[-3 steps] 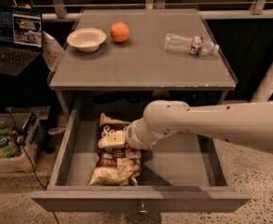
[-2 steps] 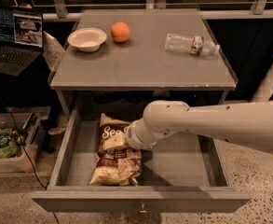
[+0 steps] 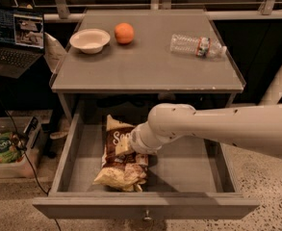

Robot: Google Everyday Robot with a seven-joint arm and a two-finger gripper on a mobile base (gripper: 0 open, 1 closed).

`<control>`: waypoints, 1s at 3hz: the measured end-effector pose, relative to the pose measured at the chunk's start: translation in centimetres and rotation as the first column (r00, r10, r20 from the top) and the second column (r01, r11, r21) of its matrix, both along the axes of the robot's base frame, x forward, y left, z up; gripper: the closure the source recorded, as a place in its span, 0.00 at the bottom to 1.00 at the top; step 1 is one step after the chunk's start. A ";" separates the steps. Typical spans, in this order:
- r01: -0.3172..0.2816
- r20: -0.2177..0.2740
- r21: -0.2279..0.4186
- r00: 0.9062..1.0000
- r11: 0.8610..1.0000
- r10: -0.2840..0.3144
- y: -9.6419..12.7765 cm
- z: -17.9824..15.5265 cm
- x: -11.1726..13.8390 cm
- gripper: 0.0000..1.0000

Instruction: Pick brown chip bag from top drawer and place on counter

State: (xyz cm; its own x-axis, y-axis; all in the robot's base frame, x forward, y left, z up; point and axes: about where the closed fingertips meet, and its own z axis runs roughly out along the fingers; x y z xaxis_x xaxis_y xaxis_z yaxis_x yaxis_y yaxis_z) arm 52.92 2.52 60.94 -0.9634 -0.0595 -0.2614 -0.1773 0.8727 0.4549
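The top drawer (image 3: 188, 170) stands pulled open below the counter (image 3: 150, 64). The brown chip bag (image 3: 120, 166) lies lengthwise on the drawer's left half, its white lettering showing and its pale yellow edge towards the drawer front. My white arm reaches in from the right. My gripper (image 3: 127, 147) is down inside the drawer on the bag's upper half and is closing on the bag there. That end of the bag is tilted up off the drawer floor. The wrist hides most of the gripper.
On the counter are a white bowl (image 3: 89, 39), an orange (image 3: 124, 32) and a clear plastic bottle (image 3: 196, 45) lying on its side. A laptop (image 3: 13, 37) sits at the left. A bin with a green packet (image 3: 1, 148) is on the floor at the left.
The bag's upper end has risen. The arm has barely moved.
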 end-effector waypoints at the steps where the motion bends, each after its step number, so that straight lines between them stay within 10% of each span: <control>1: 0.000 0.000 0.000 1.000 1.000 0.000 0.0 0.0 0.0 0.92; 3: 0.000 0.000 0.000 1.000 1.000 0.000 0.0 0.0 0.0 1.00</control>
State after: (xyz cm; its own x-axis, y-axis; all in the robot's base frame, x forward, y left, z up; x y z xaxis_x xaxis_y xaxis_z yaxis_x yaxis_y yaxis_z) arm 52.92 2.52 60.94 -0.9634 -0.0597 -0.2614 -0.1775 0.8727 0.4549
